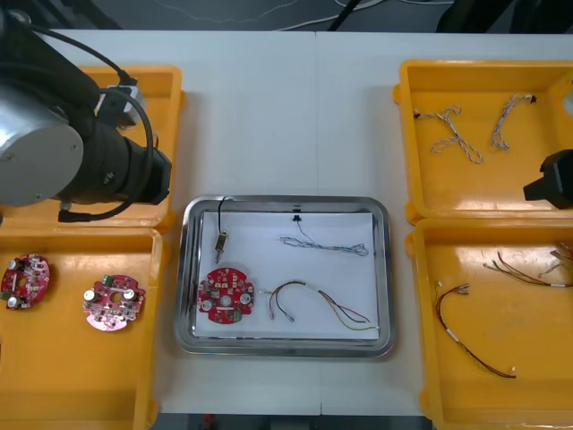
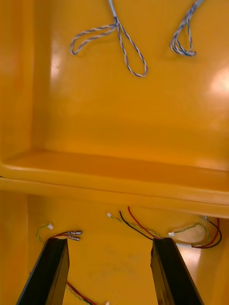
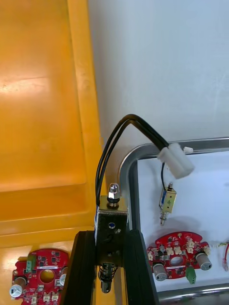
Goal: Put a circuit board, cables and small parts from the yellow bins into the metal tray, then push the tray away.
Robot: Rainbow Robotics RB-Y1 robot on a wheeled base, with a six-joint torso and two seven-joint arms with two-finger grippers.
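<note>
My left gripper (image 3: 109, 234) is shut on a small metal part (image 3: 112, 214) that trails a black cable (image 3: 119, 136) ending in a white plug (image 3: 175, 161). It hangs over the ledge between the two left yellow bins, beside the far left corner of the metal tray (image 1: 286, 201). On the tray's white inside lie a red circuit board (image 1: 226, 295), another small metal part (image 1: 219, 240) with a black cable, a twisted blue and white cable (image 1: 327, 245) and a red and yellow cable (image 1: 322, 306). My right gripper (image 2: 109, 274) stands open over the near right bin (image 2: 119, 267).
The near left bin (image 1: 81, 385) holds two more circuit boards (image 1: 25, 279) (image 1: 114, 303). Twisted cables (image 1: 452, 134) lie in the far right bin, red and yellow cables (image 1: 474, 331) in the near right one. My left arm (image 1: 107, 166) covers much of the far left bin (image 1: 166, 90).
</note>
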